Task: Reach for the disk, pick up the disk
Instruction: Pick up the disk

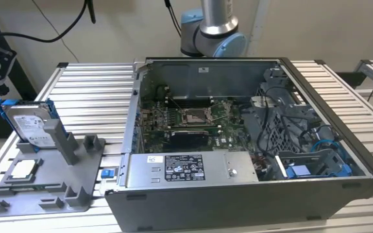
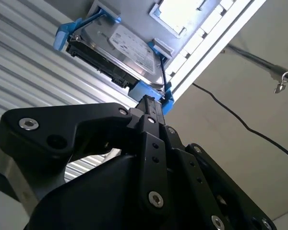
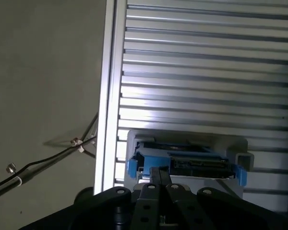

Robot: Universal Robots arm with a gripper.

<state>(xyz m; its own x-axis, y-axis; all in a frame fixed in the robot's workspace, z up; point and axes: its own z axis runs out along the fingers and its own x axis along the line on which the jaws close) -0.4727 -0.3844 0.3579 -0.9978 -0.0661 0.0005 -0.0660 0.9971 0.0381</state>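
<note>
Gripper [image 2: 150, 101]: the fingers [image 2: 149, 114] are pressing together tip to tip, and nothing is sitting between them. In both wrist views the black linkages are converging on one narrow point [image 3: 157, 173].

Disk [image 1: 27, 125]: it is standing on edge in a slot of the grey fixture [image 1: 57, 187], leaning back slightly, with its label showing. The blue bracket [image 2: 151, 91] is framing it at both ends. In the exterior view the gripper [image 1: 0, 86] is hanging above the disk and toward that view's left, apart from it, with open air between the fingertips and the disk's upper edge.

In the second wrist view the disk [image 2: 117, 45] is lying straight ahead of the fingertips. The tips are lining up with the bracket's nearer corner, and contact cannot be confirmed from that angle. In the first wrist view the disk's connector edge [image 3: 182, 160] is showing just beyond the fingertips, with blue tabs flanking it on either side.

Chip [image 1: 23, 168]: the square white-topped part is sitting flat in the fixture, past the disk from the fingers.

Surroundings: the fixture is resting on the ribbed aluminium table [image 1: 89, 85]. The open case [image 1: 238, 145] is sitting on the far side of the disk from the fingers, well apart from them. A thin cable [image 3: 43, 155] is running over the floor beside the table edge.
</note>
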